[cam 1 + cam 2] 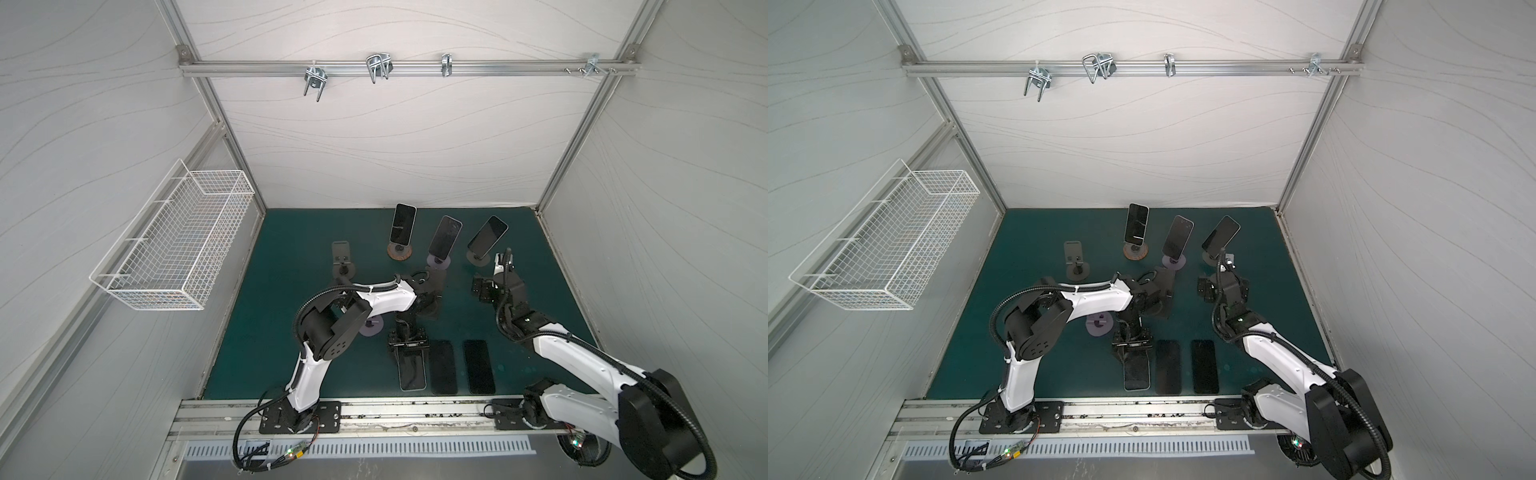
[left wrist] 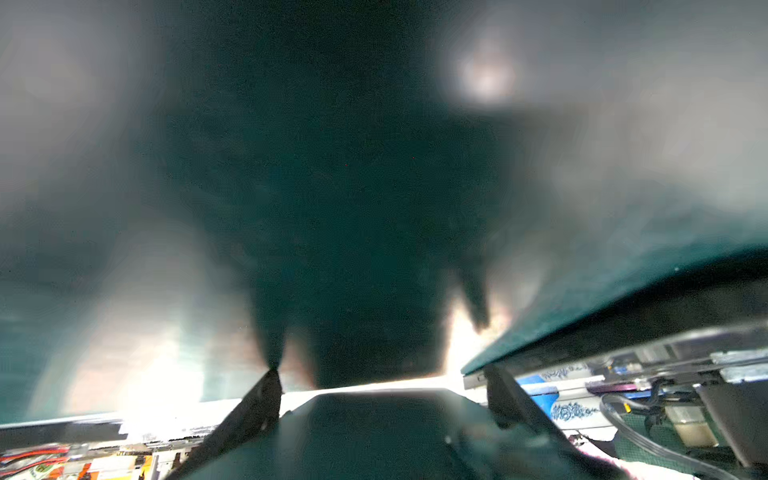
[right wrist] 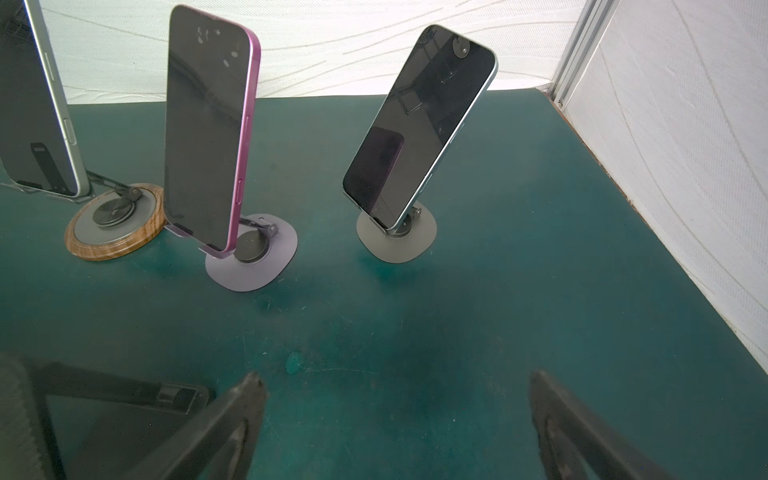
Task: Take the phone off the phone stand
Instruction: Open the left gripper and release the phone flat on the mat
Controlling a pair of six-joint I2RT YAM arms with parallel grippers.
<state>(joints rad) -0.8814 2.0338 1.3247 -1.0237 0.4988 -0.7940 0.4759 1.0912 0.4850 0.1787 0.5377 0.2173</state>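
Left hand is clamped on a phone low at the front of the surface, just beside two flat phones. Right hand stands wide and empty near the blue phone, which is on its stand. Risk: a skewed release could knock the held phone into its neighbour.

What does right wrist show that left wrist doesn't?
Right wrist only: three phones propped on stands: purple-edged phone, blue-edged phone, and a third phone cut off by the frame edge. The right end effector is open over the bare green mat. Left wrist only: left end effector shut on a dark phone, mat edge nearby, heavily blurred. Shared: the green mat.
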